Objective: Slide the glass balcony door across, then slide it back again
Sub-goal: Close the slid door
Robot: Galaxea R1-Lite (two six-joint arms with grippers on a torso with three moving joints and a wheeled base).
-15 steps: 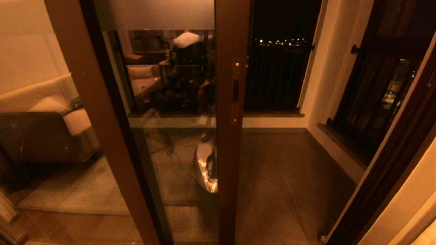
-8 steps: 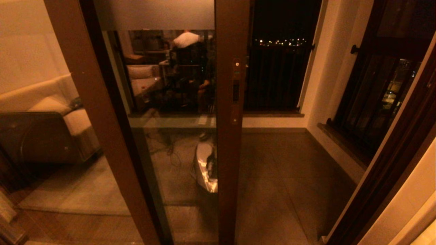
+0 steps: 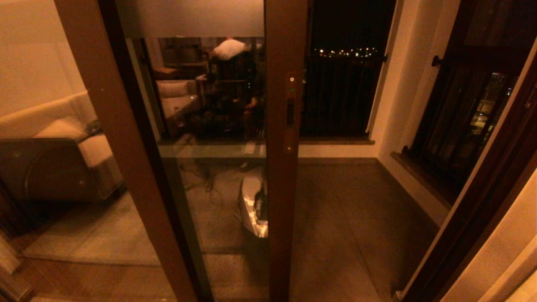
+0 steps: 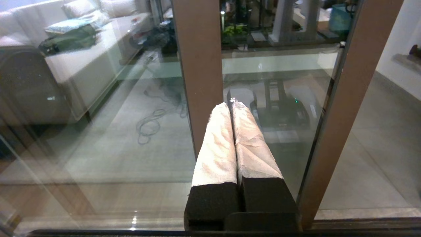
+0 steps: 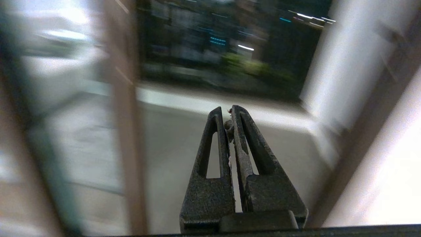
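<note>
The glass balcony door [image 3: 285, 188] stands in the middle of the head view, a tall glass panel in a brown frame with a frosted band at the top. Its stile carries a narrow dark handle slot [image 3: 290, 113]. The doorway to the right of the stile is open. Neither arm shows in the head view. In the left wrist view my left gripper [image 4: 231, 103] is shut, its white-wrapped fingers [image 4: 217, 144] pointing at the glass just right of the left-hand brown stile. My right gripper [image 5: 227, 110] is shut on nothing, facing the open doorway, with a brown stile [image 5: 126, 131] off to one side.
Beyond the opening lies the tiled balcony floor [image 3: 348, 226], ending at a dark barred window [image 3: 340, 96]. A second barred window [image 3: 465, 121] and a dark brown door frame [image 3: 482, 209] close the right side. Another brown stile [image 3: 126, 147] slants down on the left.
The door and its stile stay where they were. Only the reflections in the glass shift a little.
</note>
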